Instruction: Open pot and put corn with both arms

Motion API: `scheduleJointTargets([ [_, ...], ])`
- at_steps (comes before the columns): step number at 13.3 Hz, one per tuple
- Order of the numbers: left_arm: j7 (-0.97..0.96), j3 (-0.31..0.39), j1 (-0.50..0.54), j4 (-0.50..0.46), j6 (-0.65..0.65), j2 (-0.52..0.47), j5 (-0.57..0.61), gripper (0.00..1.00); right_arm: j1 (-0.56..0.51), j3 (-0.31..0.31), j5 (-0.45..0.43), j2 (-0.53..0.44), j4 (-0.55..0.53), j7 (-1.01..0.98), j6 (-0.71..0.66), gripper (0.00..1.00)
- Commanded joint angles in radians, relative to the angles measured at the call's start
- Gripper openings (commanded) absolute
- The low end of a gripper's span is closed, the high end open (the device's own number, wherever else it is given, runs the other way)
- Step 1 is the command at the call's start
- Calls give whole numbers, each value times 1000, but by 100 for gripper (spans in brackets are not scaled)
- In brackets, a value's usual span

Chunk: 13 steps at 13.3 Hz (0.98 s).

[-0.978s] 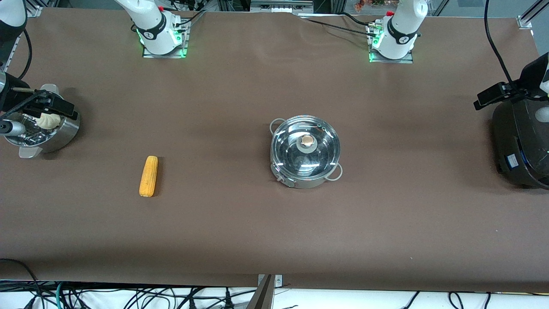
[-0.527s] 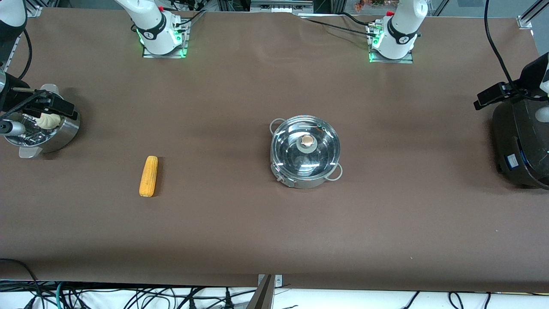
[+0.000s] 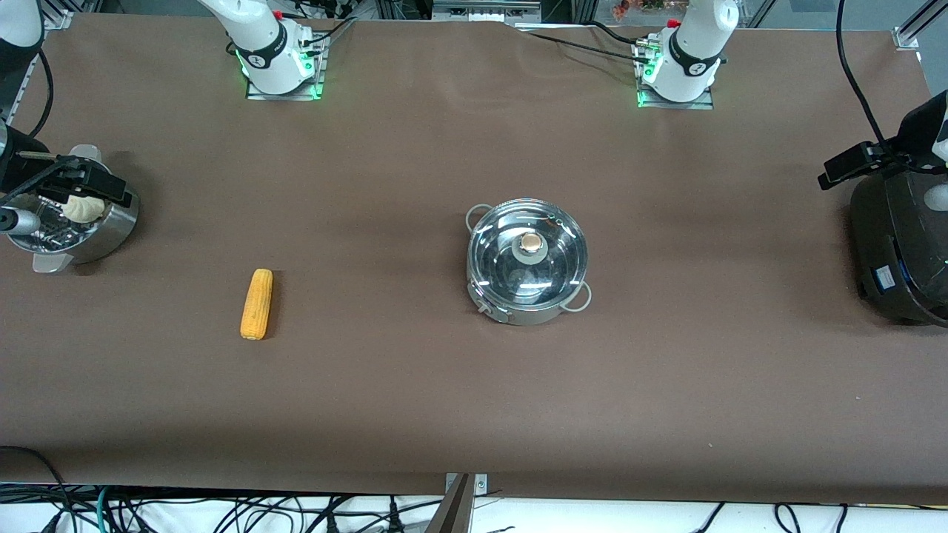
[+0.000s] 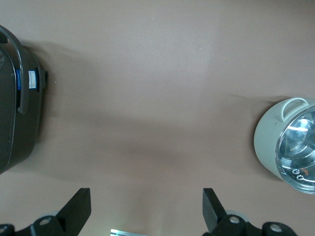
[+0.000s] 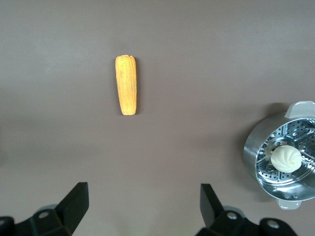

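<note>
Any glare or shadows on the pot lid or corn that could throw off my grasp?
Front view: bright highlights streak the glass lid, yet its knob reads clearly; the corn is evenly lit with a thin shadow along one side. Left wrist view: the pot is cut off at the edge, lid glinting. Right wrist view: corn sharp, no glare.

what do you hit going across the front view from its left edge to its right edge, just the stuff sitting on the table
steamer vessel holding a white bun → corn cob → steel pot with its glass lid on → black cooker
</note>
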Motion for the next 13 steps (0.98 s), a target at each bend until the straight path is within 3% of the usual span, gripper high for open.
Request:
scheduleJointTargets([
  [1,21,3,0,-4,-4,-3,-16,100,-11,1,16,46,28,-13,22,100],
  [7,6,-5,-3,-7,8,24,-31,100,-7,3,19,156,28,-2,62,100],
  [13,-209,-143,-5,-7,23,47,-28,100,42,9,31,314,10,4,232,100],
])
